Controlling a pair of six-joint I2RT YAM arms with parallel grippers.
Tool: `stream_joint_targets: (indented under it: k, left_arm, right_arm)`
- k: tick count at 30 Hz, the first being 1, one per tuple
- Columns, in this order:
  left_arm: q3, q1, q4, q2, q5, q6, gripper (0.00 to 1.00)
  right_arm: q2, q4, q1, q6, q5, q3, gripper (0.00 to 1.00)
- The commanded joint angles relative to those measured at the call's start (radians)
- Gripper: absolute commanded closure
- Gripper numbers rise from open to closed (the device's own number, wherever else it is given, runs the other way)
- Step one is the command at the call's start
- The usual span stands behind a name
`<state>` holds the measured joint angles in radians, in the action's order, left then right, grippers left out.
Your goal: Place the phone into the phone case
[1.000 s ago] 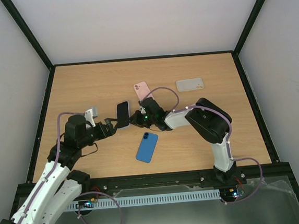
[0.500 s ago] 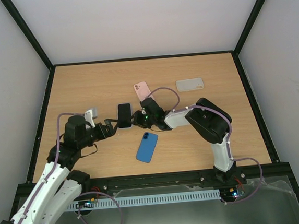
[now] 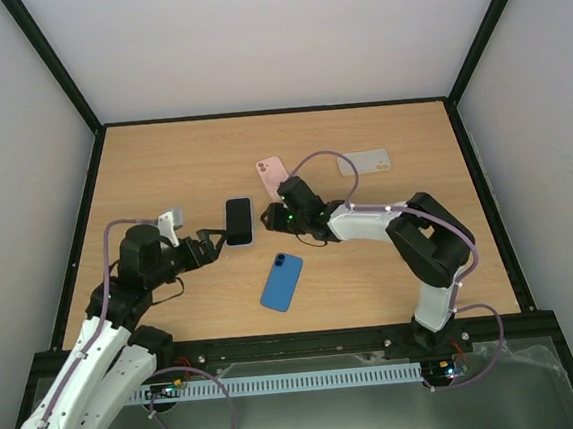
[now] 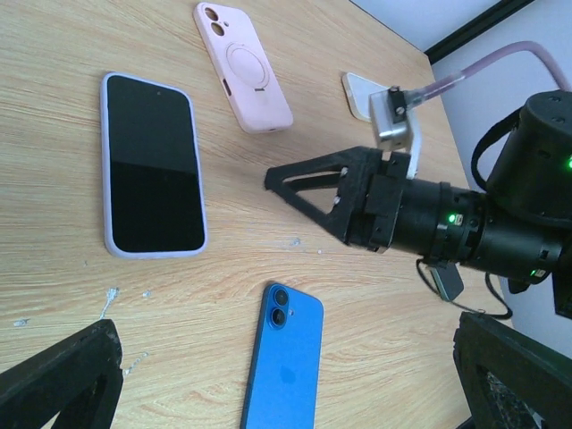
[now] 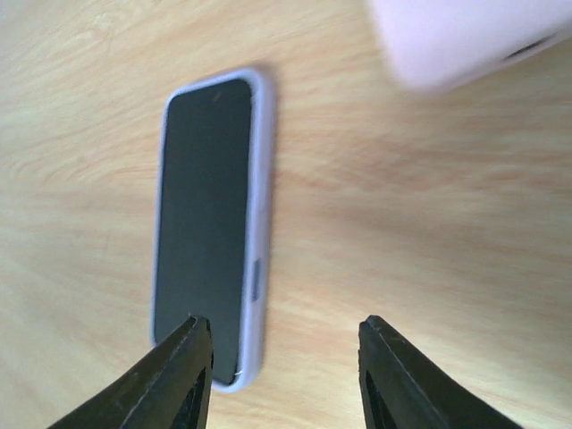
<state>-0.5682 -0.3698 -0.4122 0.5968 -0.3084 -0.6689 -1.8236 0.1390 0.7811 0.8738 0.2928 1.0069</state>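
The phone lies flat on the table, screen up, in a lilac case. It also shows in the left wrist view and the right wrist view. My left gripper is open and empty just left of the phone's near end; in its own view the jaws stand wide apart. My right gripper is open and empty just right of the phone, and it shows in the left wrist view and its own view. Neither gripper touches the phone.
A blue phone lies camera side up in front of the cased phone, also in the left wrist view. A pink case lies behind it, and a clear case at the back right.
The phone was held tilted by the right gripper; now it lies flat on the table. The right gripper has let go and drawn back a little, and the right arm's elbow has swung right.
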Motion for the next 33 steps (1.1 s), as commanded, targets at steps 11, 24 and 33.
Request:
stream_joint_targets:
  k: [11,24,33]
  left_arm:
    - [-0.048,0.003,-0.049,-0.025,0.021,0.012,0.00]
    - [-0.057,0.003,-0.063,-0.045,0.029,0.001,0.00]
    - [-0.073,0.003,-0.068,-0.038,0.032,0.005,0.00]
  right_arm:
    - [0.080,-0.164,-0.336,-0.013,-0.276,-0.022,0.65]
    - [-0.099,-0.220,-0.571,0.151,-0.295,0.173,0.67]
    - [-0.194,-0.263,-0.590,0.208,-0.296,0.271,0.69]
